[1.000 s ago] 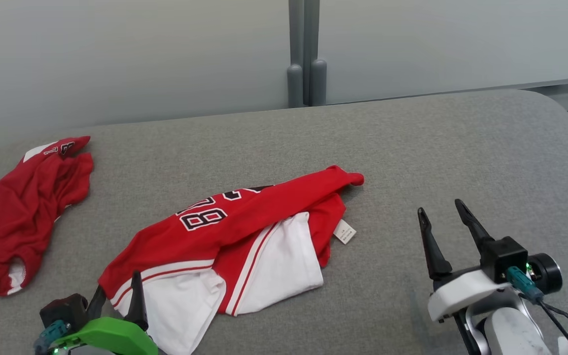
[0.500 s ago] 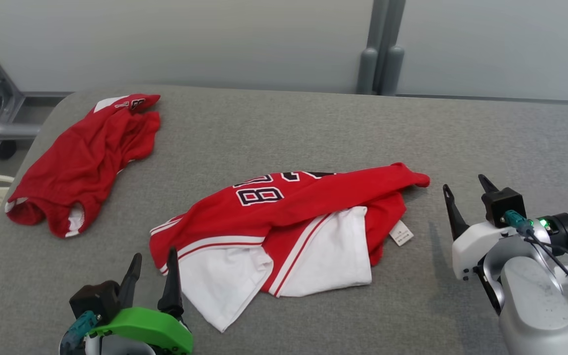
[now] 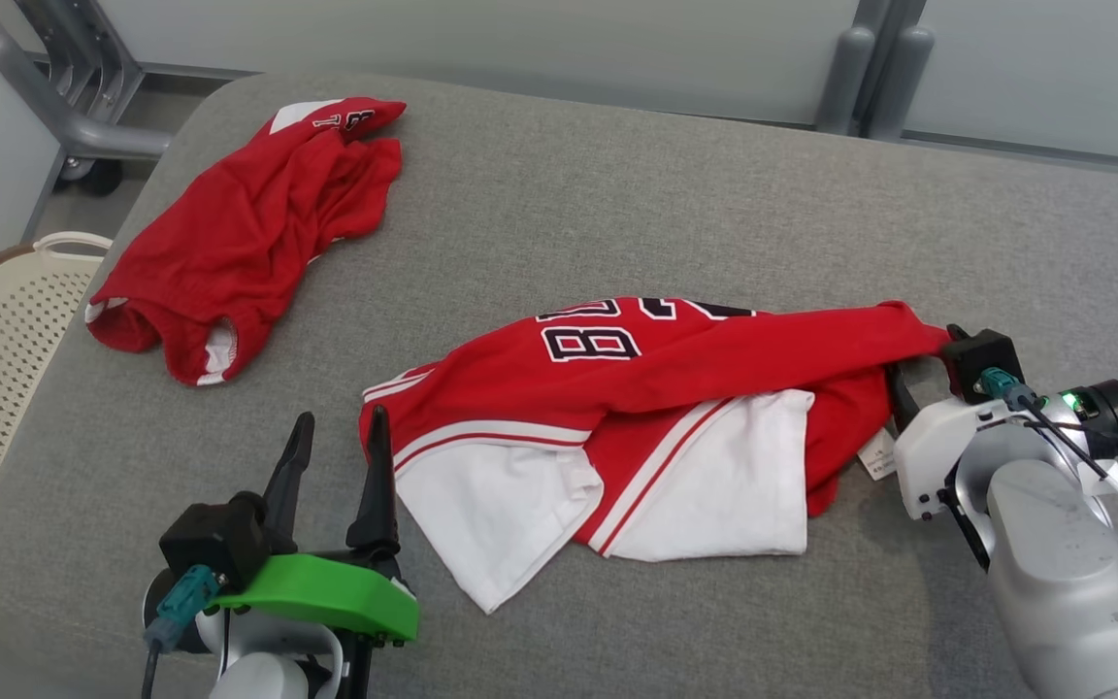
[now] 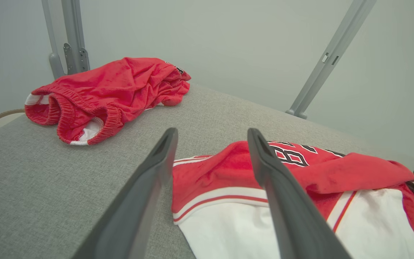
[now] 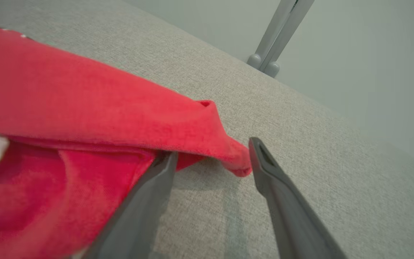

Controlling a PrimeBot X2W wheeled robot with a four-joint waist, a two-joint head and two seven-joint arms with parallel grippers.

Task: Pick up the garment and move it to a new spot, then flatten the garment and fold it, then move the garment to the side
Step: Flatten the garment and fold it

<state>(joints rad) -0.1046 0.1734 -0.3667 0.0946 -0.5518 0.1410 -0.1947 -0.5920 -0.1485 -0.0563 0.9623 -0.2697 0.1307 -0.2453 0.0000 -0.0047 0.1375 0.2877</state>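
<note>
Close the wide-open, empty right gripper [image 5: 212, 147] on the red tip of the jersey [image 3: 637, 388] lying between its fingers [image 5: 138, 216], taking cloth deep before lifting, and ease the equally open, empty left gripper [image 3: 342, 417] onto the striped hem just ahead of it.

The garment [image 3: 675, 388]'s label [image 3: 875, 455] print is too small to read.

Print on the cloth
You can read a black, white-edged letter B on the jersey [image 3: 714, 354]; the digit beside it is half folded away. Print on its tag [image 3: 872, 456] and the shorts [image 3: 248, 214] is too small to read.
</note>
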